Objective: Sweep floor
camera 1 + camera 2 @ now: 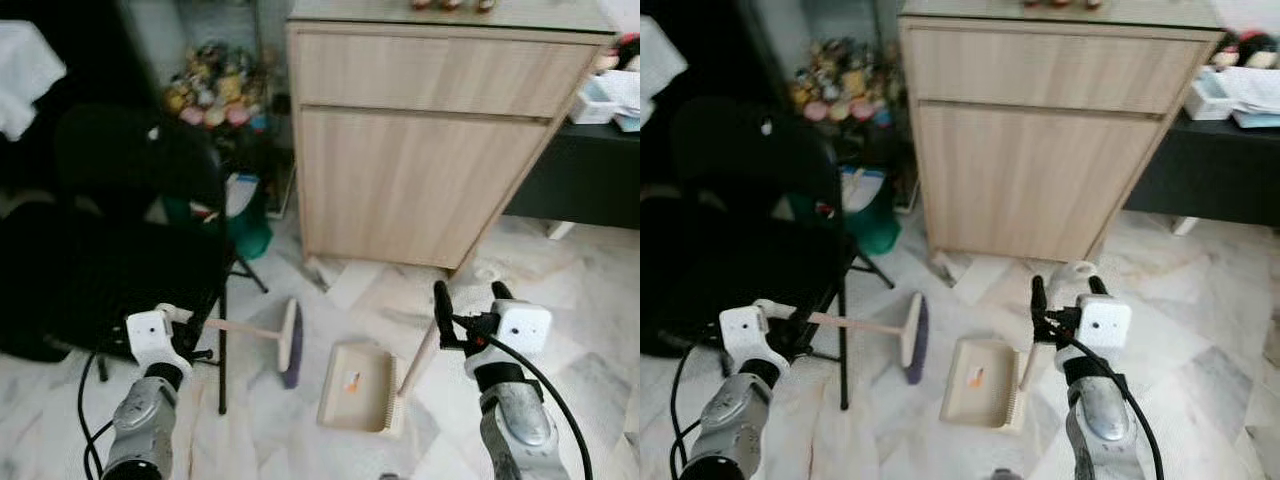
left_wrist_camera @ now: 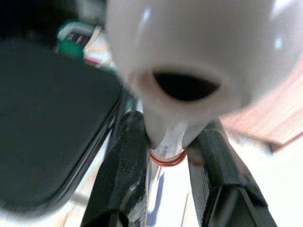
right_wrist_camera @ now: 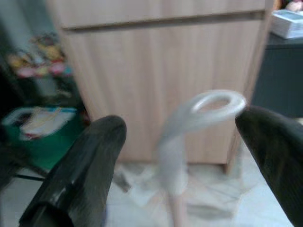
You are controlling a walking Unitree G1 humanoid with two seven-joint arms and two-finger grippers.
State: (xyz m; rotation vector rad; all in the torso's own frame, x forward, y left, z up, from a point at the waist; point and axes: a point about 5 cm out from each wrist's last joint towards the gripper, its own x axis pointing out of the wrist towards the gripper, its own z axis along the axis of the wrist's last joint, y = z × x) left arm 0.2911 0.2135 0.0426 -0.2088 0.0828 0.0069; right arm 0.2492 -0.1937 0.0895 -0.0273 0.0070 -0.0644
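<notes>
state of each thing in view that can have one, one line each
broom: head down on the floor, handle clamped in the left tool
dustpan: flat on the floor, handle rising between the right tool's fingers
left tool: shut on the broom handle
right tool: open, fingers either side of the dustpan handle
cabinet: closed
folding chair: unfolded, standing

A lived-in room of a home: a pale marble floor (image 1: 560,300), a light wood cabinet (image 1: 430,150) against the wall, a black folding chair (image 1: 130,200), a heap of small colourful toys (image 1: 215,95) in the corner, and a dark table (image 1: 580,185) carrying papers.
</notes>
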